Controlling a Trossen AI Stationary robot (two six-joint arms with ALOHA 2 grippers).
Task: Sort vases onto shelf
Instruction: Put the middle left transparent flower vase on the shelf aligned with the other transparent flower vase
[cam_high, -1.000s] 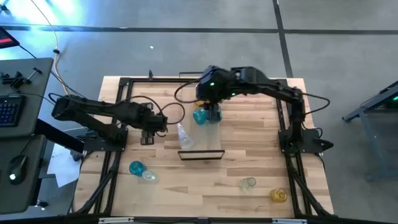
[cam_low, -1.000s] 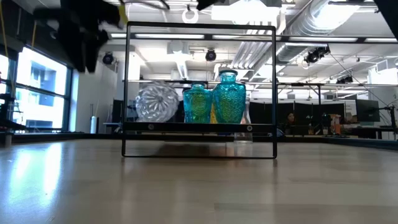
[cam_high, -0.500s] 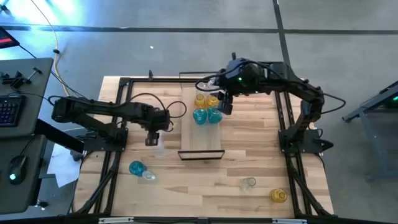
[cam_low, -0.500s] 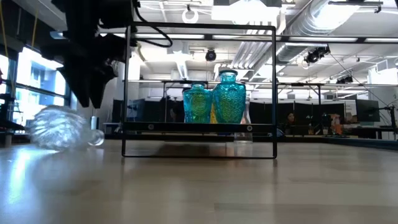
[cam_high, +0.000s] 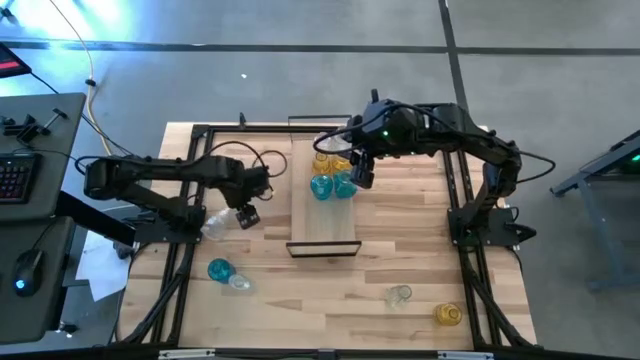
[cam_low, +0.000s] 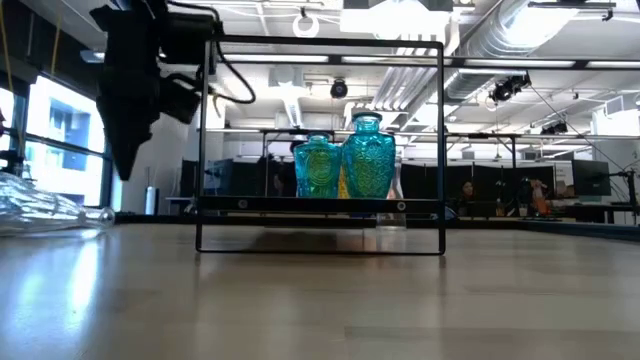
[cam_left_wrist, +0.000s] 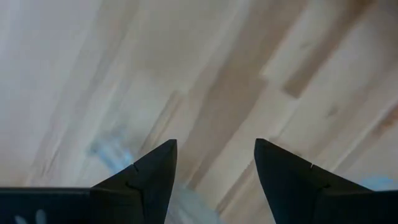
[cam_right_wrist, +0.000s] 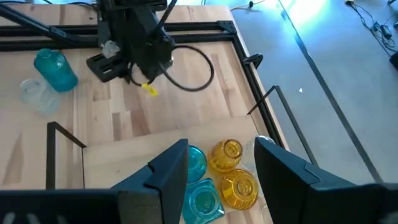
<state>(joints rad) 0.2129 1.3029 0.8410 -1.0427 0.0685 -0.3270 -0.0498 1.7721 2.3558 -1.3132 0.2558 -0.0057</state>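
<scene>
The shelf (cam_high: 325, 225) is a narrow light-wood board in a black frame at mid-table. Two teal vases (cam_high: 333, 186) and two amber vases (cam_high: 333, 160) stand upright at its far end. In the right wrist view the teal vases (cam_right_wrist: 200, 183) and amber vases (cam_right_wrist: 234, 174) show below my right gripper (cam_right_wrist: 217, 143), which hangs open above them. A clear vase (cam_high: 214, 226) lies on its side on the table left of the shelf. My left gripper (cam_high: 245, 214) points down, open, just to the right of it, over bare wood (cam_left_wrist: 214, 143).
A teal vase (cam_high: 218, 269) and a clear vase (cam_high: 240, 283) are at the near left. A clear vase (cam_high: 399, 295) and an amber vase (cam_high: 448, 315) are at the near right. Black frame rails (cam_high: 190, 180) run along the table's sides.
The clear vase lay on the shelf board; it has rolled off onto the table and on toward the left edge. My left gripper has come down and turned about its own axis. My right gripper has drawn up and toward the far right, away from the teal vases.
</scene>
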